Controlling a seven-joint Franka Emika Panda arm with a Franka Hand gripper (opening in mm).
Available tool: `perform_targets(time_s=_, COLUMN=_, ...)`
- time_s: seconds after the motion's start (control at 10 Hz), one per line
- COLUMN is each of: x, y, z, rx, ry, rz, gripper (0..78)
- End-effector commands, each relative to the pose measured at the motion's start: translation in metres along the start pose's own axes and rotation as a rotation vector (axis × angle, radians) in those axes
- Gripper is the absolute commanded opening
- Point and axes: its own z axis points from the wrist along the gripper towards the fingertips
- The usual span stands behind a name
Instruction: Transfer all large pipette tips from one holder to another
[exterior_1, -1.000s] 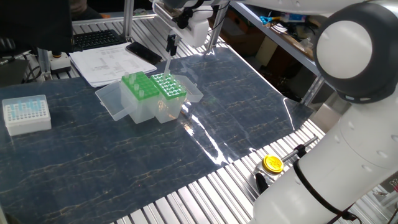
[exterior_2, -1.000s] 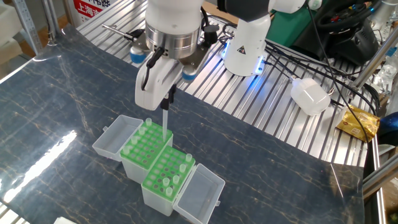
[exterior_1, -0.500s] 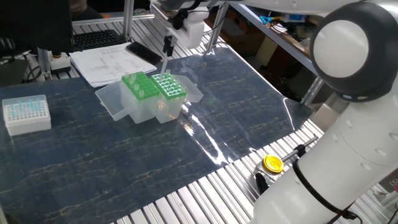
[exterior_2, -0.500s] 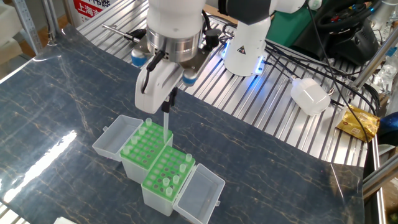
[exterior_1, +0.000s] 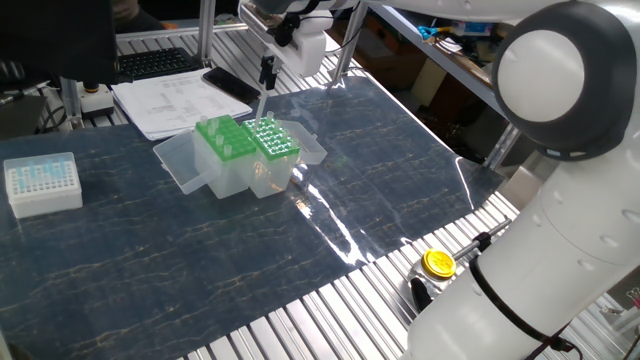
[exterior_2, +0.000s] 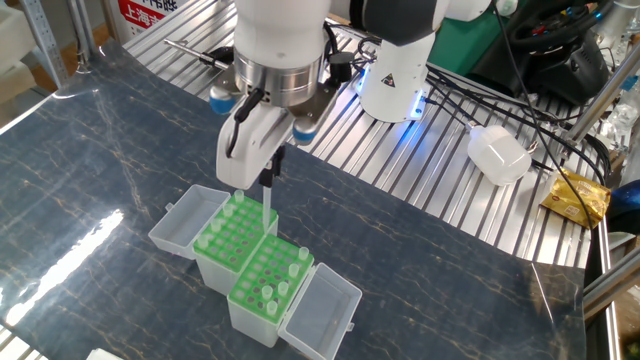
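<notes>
The other fixed view: gripper (exterior_2: 269, 178) pinches a large pipette tip (exterior_2: 268, 205) upright, point down.

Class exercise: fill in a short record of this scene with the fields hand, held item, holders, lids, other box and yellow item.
hand: the hand is above the two green holders, shut on a pipette tip
held item: one clear pipette tip, hanging upright, lower end at a rack's corner hole
holders: two green holders side by side, touching
lids: both clear lids open, folded outward
other box: small white box apart near the table's edge
yellow item: yellow round object off the mat
</notes>
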Motion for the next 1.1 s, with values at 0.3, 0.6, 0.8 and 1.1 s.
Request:
perform_targets(time_s=0.3, x=0.0000, y=0.0005, z=-0.0014, rx=0.003, ry=0.005, rz=-0.131, gripper=1.1)
perform_targets(time_s=0.6, x=0.0000, y=0.0004, z=-0.0013, rx=0.002, ry=0.003, rz=-0.185, gripper=1.1)
perform_targets(time_s=0.8, x=0.0024, y=0.0034, z=0.0008, rx=0.006, ry=0.012, rz=-0.152, gripper=1.1)
perform_targets(time_s=1.1, x=0.0079, y=0.0049, z=0.0014, rx=0.008, ry=0.004, rz=-0.150, gripper=1.1)
